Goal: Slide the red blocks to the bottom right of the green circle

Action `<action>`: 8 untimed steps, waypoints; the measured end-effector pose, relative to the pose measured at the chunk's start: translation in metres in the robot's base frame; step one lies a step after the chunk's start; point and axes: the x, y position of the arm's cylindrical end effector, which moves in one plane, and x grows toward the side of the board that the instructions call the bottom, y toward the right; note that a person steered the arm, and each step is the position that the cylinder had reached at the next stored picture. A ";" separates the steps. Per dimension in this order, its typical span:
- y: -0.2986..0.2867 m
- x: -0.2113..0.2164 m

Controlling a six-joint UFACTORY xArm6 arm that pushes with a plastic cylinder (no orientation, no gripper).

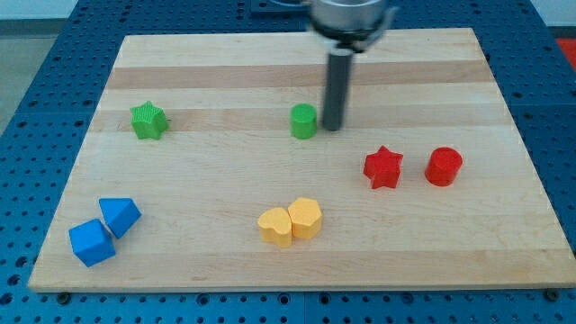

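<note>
A green circle block [303, 121] sits near the middle of the wooden board [225, 81]. A red star block [383, 167] lies to its lower right. A red round block [444, 166] lies just right of the star, apart from it. My tip [332, 127] stands on the board right beside the green circle, on its right side, and above-left of the red star. It touches neither red block.
A green star block [148, 120] lies at the left. Two yellow blocks [291, 221] touch each other at the bottom middle. Two blue blocks [104, 229] sit at the bottom left. The board rests on a blue perforated table [36, 81].
</note>
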 end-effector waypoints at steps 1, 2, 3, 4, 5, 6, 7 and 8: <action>-0.142 0.000; -0.173 0.000; -0.046 -0.015; 0.087 -0.037; 0.208 -0.038; 0.254 0.021; 0.229 0.043; 0.207 0.075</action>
